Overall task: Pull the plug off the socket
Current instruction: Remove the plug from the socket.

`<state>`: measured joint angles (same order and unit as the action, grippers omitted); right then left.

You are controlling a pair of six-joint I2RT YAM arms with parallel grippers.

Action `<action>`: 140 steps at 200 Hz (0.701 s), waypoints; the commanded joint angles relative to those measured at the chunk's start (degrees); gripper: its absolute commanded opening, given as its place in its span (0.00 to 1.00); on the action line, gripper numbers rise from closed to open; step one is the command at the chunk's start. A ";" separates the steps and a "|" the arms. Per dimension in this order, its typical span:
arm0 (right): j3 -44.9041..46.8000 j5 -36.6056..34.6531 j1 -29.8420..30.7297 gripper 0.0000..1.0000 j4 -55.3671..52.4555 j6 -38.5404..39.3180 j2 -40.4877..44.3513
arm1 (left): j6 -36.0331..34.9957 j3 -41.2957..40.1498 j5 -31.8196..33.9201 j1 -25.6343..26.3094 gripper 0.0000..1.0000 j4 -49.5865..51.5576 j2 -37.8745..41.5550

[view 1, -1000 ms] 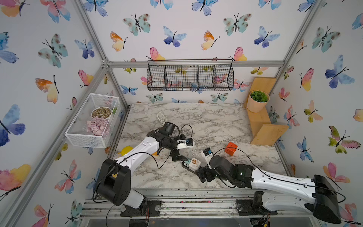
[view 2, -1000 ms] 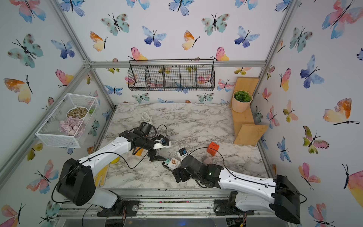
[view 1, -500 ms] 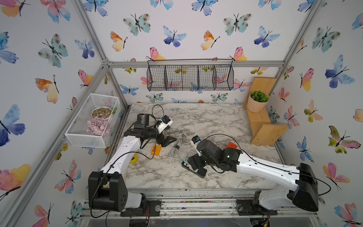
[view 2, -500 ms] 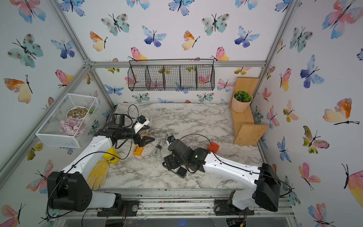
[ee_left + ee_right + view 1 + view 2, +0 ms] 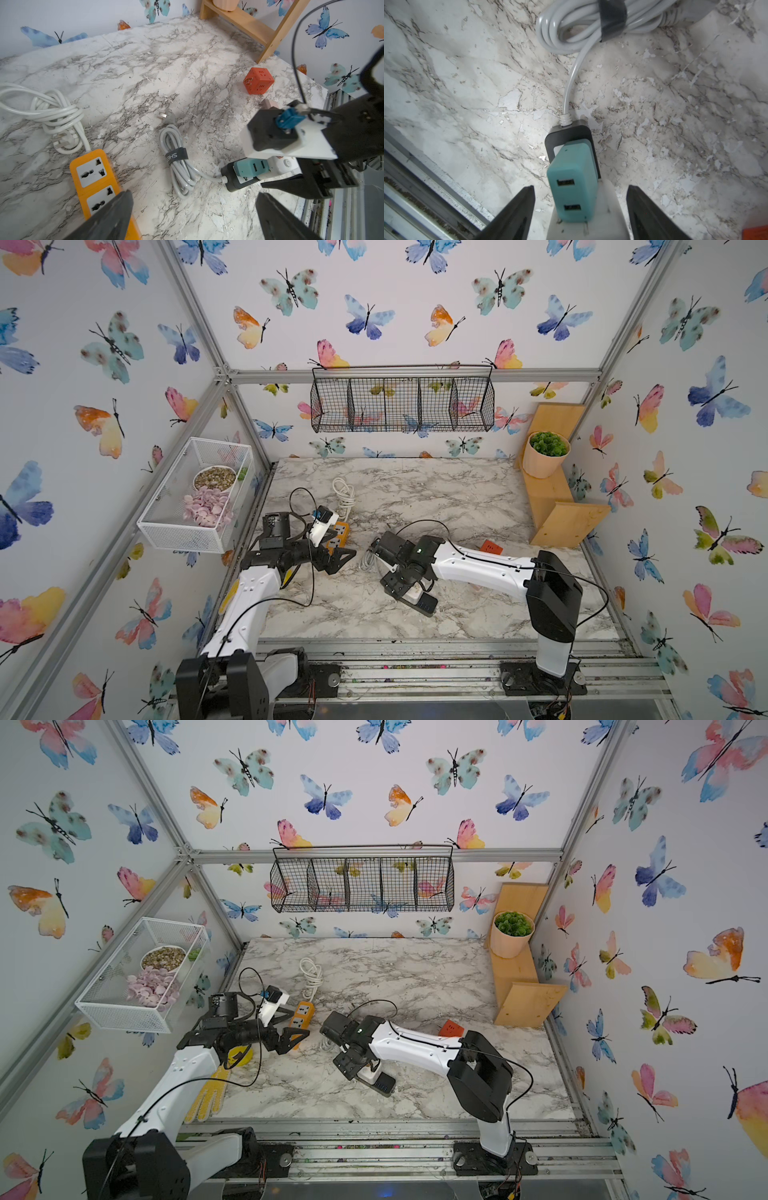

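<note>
Orange strip [image 5: 91, 172] cut by frame edge; plug [image 5: 572, 185] prongs hidden in socket [image 5: 566, 133].

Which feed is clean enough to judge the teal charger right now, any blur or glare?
Right wrist view: teal charger sharp, evenly lit, no glare; the right fingers beside it are dark, with little detail. Left wrist view: orange power strip smeared along its edge, left fingers blurred. Both top views: wide-angle stretch at the corners, charger hidden under the right arm.
</note>
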<state>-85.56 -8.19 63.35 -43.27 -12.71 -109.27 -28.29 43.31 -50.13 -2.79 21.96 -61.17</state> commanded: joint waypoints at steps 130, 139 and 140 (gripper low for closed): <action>-5.59 -3.81 0.02 0.11 -2.44 5.05 -4.38 | -8.09 -0.35 -12.20 0.35 0.97 5.77 2.00; -5.80 -3.28 0.02 0.09 -2.50 5.12 -4.37 | -8.22 -0.18 -11.93 0.38 0.96 5.88 1.67; -5.83 -3.22 0.02 0.09 -2.51 5.09 -4.37 | -8.25 -0.17 -11.93 0.40 0.96 5.94 1.62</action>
<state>-90.08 -11.99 63.35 -44.97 -8.49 -114.89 -34.37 43.22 -59.27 -2.63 27.53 -59.09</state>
